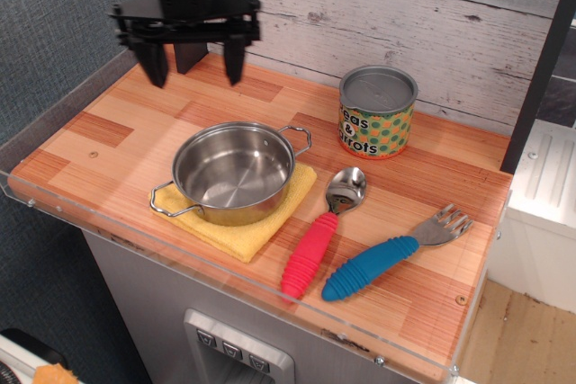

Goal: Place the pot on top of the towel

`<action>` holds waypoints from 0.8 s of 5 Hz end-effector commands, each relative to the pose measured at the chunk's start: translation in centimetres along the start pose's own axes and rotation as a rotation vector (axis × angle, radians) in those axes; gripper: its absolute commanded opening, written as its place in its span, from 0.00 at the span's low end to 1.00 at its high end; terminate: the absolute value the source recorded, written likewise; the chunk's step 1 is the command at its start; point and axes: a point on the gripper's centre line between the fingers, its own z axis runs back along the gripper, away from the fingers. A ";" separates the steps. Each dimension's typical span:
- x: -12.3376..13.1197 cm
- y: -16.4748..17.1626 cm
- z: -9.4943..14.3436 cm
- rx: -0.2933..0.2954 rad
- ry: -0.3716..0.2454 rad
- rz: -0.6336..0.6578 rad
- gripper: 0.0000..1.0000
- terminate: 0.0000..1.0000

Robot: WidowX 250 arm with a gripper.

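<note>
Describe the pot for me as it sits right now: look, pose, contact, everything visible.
The pot is small, shallow, round, of shiny steel-looking metal, with two thin wire loop handles, one toward the front left, one toward the back right. It stands upright and empty on the yellow towel, which shows beyond its base at the front and right. Only the towel touches it. The claw hangs open, up and behind to the left, clear of it.

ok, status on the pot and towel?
Gripper open, empty, up at back-left of counter. Pot sits on the towel, upright. Can, spoon, fork off to the right, nothing in the way.
</note>
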 end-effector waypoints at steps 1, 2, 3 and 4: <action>2.7 2.2 1.4 0.024 -0.078 0.076 1.00 0.00; 3.4 2.8 0.9 0.008 -0.094 0.059 1.00 0.00; 3.4 2.8 0.9 0.008 -0.094 0.059 1.00 0.00; 3.4 2.8 0.9 0.008 -0.094 0.059 1.00 1.00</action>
